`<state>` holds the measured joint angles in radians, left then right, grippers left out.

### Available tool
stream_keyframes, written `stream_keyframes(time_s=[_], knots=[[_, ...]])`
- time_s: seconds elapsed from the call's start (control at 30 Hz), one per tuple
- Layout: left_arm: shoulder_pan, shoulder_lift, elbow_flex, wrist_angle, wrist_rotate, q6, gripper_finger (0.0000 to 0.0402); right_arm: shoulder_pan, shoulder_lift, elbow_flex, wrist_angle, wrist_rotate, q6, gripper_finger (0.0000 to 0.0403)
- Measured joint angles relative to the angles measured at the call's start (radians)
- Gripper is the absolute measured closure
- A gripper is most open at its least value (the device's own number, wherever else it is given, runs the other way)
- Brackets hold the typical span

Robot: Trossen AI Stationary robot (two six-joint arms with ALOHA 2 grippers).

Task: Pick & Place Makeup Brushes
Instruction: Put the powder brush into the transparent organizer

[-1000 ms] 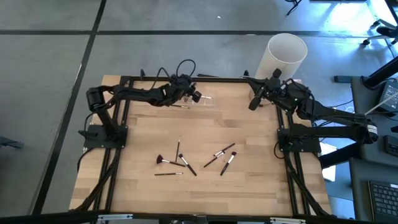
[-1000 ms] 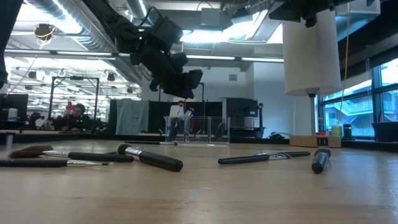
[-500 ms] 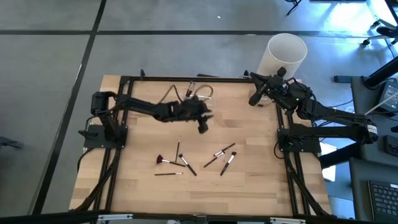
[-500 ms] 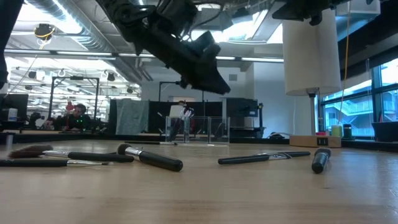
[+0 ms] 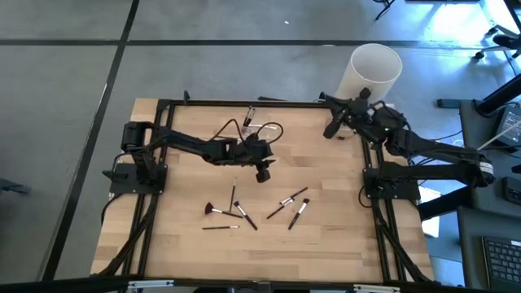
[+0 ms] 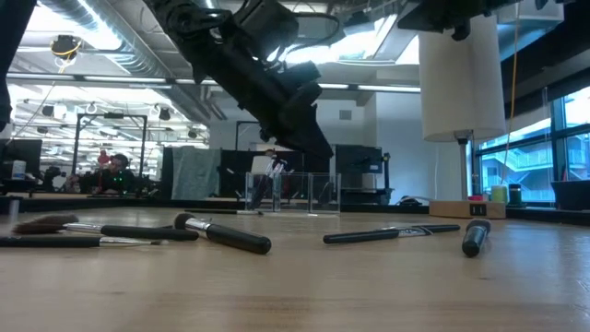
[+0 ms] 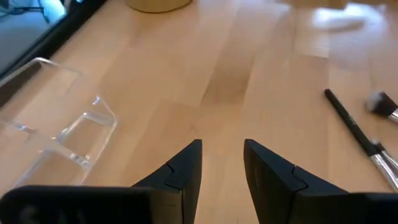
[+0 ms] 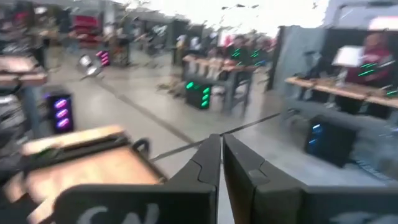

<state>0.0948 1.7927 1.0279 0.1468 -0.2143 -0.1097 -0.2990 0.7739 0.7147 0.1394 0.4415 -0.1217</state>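
**Operator:** Report containers and contents.

**Robot:** There are two containers. The first is a clear organizer point(image 7: 59, 134), which sits on the table point(image 5: 334, 252) just beside my left gripper point(image 5: 261, 172), on its far side toward the back edge. In the low view, at least one dark-handled brush stands upright in it. I cannot tell the exact number. The second is a tall white cylinder point(image 5: 375, 68), which stands off the back right corner, just behind my right gripper point(image 5: 329, 132). I cannot tell what it contains.

**Operator:** Report item count.

**Robot:** Seven makeup brushes point(image 5: 244, 216) lie loose on the table, in front of my left gripper toward the front edge. Four form a cluster slightly to the gripper's left. One of these is the fan brush point(image 5: 212, 210), and a thin brush point(image 5: 220, 227) is the farthest from the gripper. The other three lie slanted to the gripper's right, and each shows a pale ferrule.

**Operator:** Report end effector state.

**Robot:** The left gripper hovers above the table middle. Its fingers are spread with a narrow gap and hold nothing. The right gripper is raised at the back right corner, well apart from the brushes, with its fingers pressed together.
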Motion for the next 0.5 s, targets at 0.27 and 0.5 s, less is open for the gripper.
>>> stream_keyframes(time_s=[0.27, 0.5], knots=[[0.001, 0.0, 0.0, 0.003, -0.083, 0.0, 0.0288, 0.0, 0.047, 0.0, -0.08, -0.208, 0.126, 0.0382], [-0.003, 0.0, 0.0, -0.011, -0.106, 0.0, 0.0288, 0.023, 0.057, 0.03, -0.275, -0.423, 0.325, 0.0382]])
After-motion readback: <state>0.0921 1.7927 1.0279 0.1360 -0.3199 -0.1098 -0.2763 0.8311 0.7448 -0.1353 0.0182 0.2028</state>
